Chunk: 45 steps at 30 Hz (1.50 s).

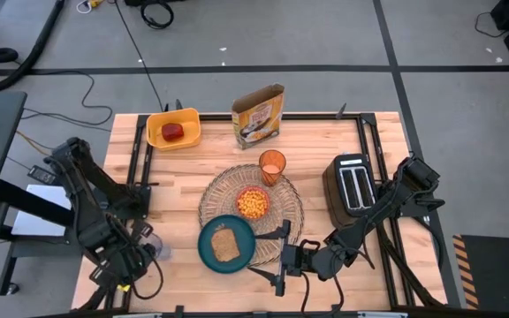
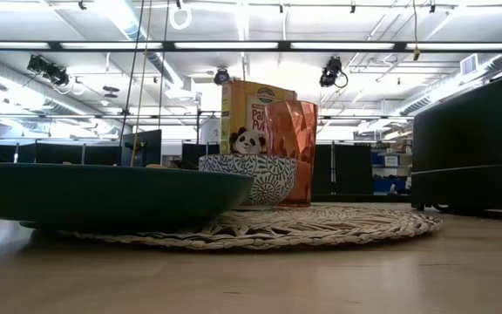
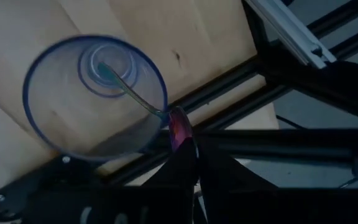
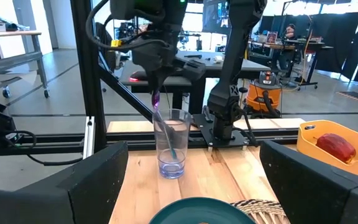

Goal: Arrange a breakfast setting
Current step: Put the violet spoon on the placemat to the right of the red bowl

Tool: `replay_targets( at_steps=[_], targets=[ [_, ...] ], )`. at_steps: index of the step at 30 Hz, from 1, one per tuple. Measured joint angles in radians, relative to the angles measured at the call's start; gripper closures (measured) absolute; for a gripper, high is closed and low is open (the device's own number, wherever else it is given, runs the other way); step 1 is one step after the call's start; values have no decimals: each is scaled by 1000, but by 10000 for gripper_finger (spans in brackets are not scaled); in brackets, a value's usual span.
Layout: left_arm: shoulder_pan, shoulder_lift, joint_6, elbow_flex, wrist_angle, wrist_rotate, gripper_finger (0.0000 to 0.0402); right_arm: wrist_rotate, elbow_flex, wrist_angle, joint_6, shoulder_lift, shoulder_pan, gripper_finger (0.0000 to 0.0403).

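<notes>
A clear cup [image 1: 153, 248] stands near the table's left front, and a blue spoon [image 3: 129, 90] leans inside it. My left gripper [image 1: 141, 256] is above the cup and shut on the spoon. My right gripper [image 1: 282, 256] is open and empty, level with the table, just right of the teal plate with toast [image 1: 226, 245]. The plate rests on the near edge of the woven placemat [image 1: 222, 187]. The bowl of orange cereal [image 1: 253, 203] and the orange cup [image 1: 272, 165] also stand on the mat. The red apple [image 1: 174, 132] lies in the yellow bin [image 1: 190, 117]. My left gripper pinches the spoon's upper end [image 3: 178, 123] between its two fingers, above the cup's rim. In the right wrist view the fingers [image 4: 156, 93] come from above, pointing down. The spoon slants down into the cup, and its lower end [image 3: 104, 67] is at the cup's bottom.
A cereal box [image 1: 258, 115] stands at the far edge. A black toaster [image 1: 352, 187] stands at the right, behind my right arm. Black frame rails [image 1: 140, 168] run along the table's left and right sides. There is bare wood between the clear cup and the plate.
</notes>
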Motion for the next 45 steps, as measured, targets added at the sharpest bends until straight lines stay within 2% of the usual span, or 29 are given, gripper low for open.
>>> replay_targets(
  at_steps=[8,12,17,23,30,33,37,42,45],
  targets=[
    [47,-56,4,0,-8,14,386,-11,0,0,0,0,0,30],
    [87,-97,-20,4,-22,66,386,-25,0,0,0,0,-4,30],
    [154,-135,-47,91,-89,96,386,-31,0,0,-30,0,-44,30],
    [199,-156,-44,251,-99,80,386,-177,0,23,-40,0,-127,30],
    [199,-158,-48,438,-131,70,386,-342,0,97,-27,0,-212,30],
    [183,-159,-14,480,-131,-11,386,-424,0,147,19,0,-242,30],
    [163,-149,173,470,-129,-154,388,-507,0,194,97,0,-267,30],
    [164,-84,468,395,-107,-353,389,-522,0,183,128,0,-271,30],
    [171,-40,619,316,-44,-444,389,-485,0,103,131,0,-270,30]
  ],
)
